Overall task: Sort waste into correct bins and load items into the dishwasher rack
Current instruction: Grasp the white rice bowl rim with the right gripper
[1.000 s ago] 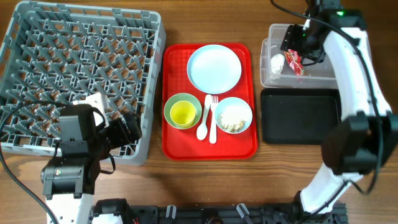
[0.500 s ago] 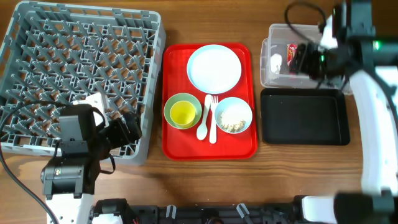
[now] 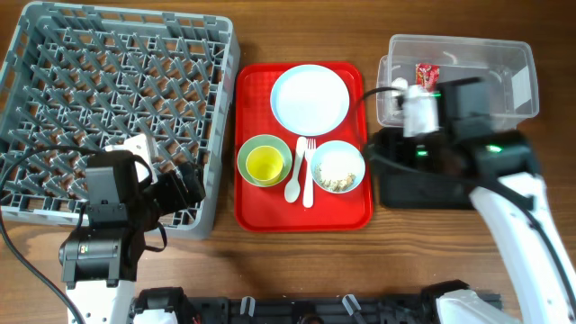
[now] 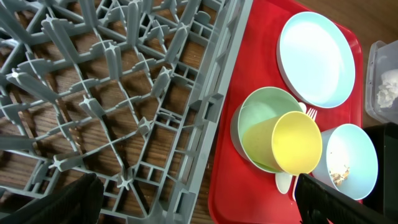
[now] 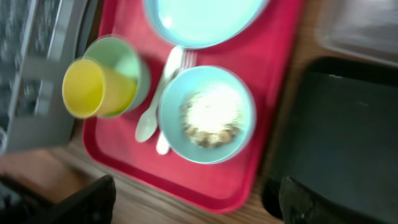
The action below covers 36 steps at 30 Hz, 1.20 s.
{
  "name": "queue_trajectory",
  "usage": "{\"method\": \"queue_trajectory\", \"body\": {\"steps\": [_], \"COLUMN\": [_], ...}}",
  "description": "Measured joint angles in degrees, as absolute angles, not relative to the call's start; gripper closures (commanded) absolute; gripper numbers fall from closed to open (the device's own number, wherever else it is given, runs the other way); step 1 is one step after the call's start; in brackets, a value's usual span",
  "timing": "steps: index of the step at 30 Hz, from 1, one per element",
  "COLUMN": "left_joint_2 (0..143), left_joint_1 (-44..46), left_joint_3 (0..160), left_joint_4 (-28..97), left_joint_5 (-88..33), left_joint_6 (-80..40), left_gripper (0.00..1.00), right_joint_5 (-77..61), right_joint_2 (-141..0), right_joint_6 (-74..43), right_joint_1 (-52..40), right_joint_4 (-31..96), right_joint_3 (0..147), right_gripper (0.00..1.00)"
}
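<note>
The grey rack (image 3: pixel 117 99) is at the left. On the red serving tray (image 3: pixel 303 211) sit the pale plate (image 3: pixel 310 99), the green bowl (image 3: pixel 247 166) holding the yellow cup (image 3: pixel 265 164), the blue bowl (image 3: pixel 338 167) with crumbs (image 5: pixel 208 115), the spoon (image 3: pixel 294 180) and the fork (image 3: pixel 308 175). The red wrapper (image 3: pixel 426 75) and white scrap (image 3: pixel 399 87) lie in the clear tub (image 3: pixel 486 54). My right gripper (image 3: pixel 400 155) is open and empty over the left edge of the black tray (image 3: pixel 432 184). My left gripper (image 3: pixel 184 187) is open and empty over the rack's front right corner.
The right arm's forearm runs from the front right over the black tray. In the left wrist view the rack's edge (image 4: pixel 217 106) lies just left of the red tray (image 4: pixel 230 186). A strip of bare wood separates the red tray from the black tray (image 5: pixel 336 137).
My right arm has come away from the clear tub, toward the front and left, and is now over the black tray. The red wrapper stays in the tub. The left arm has not moved.
</note>
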<state>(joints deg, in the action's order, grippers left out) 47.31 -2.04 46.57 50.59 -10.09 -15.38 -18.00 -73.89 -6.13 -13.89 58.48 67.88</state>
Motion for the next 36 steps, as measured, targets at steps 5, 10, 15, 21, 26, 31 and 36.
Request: {"method": "queue_trajectory", "body": {"steps": [5, 10, 15, 21, 26, 31, 36], "left_joint_2": [47.31, 47.31, 47.31, 47.31, 47.31, 47.31, 47.31], "left_joint_1": [-2.04, -2.04, -2.04, -2.04, -2.04, -2.04, -2.04], "left_joint_3": [46.57, 46.57, 46.57, 46.57, 46.57, 46.57, 46.57], "left_joint_4": [50.61, 50.83, 51.00, 51.03, 51.03, 51.05, 51.07], "left_joint_5": [-10.09, -10.09, -10.09, -10.09, -10.09, -10.09, -10.09], "left_joint_6": [-15.38, -15.38, -15.38, -15.38, -15.40, -15.38, -15.38], "left_gripper": [0.00, 0.00, 0.00, 0.00, 0.00, 0.00, 0.00], "right_joint_5": [-14.59, -10.90, -9.41, -7.01, -5.67, -4.80, -3.49], "right_joint_2": [-81.03, -88.55, -95.42, -102.06, -104.84, -105.12, -105.12], "right_joint_6": [-6.98, -11.18, -15.16, -19.51, -21.50, -22.96, -25.82], "right_joint_1": [-25.91, -33.54, -36.58, -37.95, -37.95, -37.95, -37.95], "right_joint_4": [52.71, 49.15, 47.59, 45.93, 44.34, 44.25, 44.21], "right_joint_3": [67.88, 67.88, 67.85, 67.85, 67.85, 67.83, 67.29], "right_gripper": [0.21, 0.32, 0.41, 0.62, 0.74, 0.79, 0.89]}}
